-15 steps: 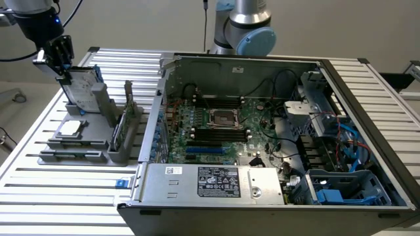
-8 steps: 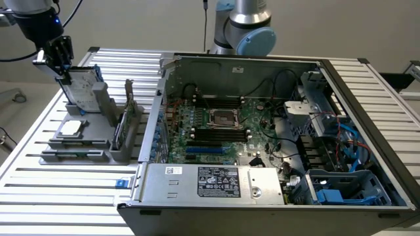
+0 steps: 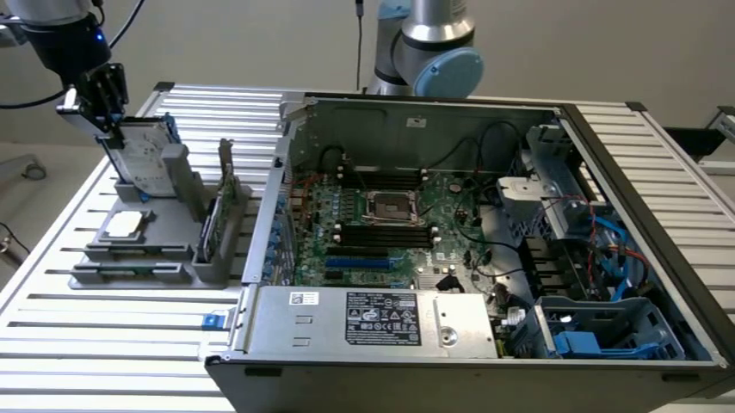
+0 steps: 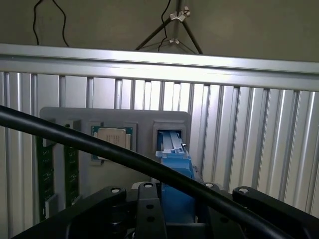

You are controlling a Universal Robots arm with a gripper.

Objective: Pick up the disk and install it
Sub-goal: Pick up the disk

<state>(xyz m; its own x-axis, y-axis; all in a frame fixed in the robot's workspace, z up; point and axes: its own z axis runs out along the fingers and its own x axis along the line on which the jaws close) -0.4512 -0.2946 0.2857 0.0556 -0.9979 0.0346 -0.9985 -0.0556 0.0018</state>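
- At the exterior view's left, the gripper [image 3: 113, 120] is seen clamped on the top edge of the disk [image 3: 144, 155], which is stood upright in a grey holder [image 3: 132, 277].
- Beside it, a square chip [image 3: 124, 225] and a green card [image 3: 219, 215] are held in that holder.
- Further right, an open computer case [image 3: 425, 103] is shown.
- From the wrist, the blue carrier [image 4: 174, 164] is seen pinched between the jaws and crossed by a black cable [image 4: 75, 139].

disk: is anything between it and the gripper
Nothing visible. The gripper is right at the upper end of the disk, which stands in the grey holder outside the computer case.
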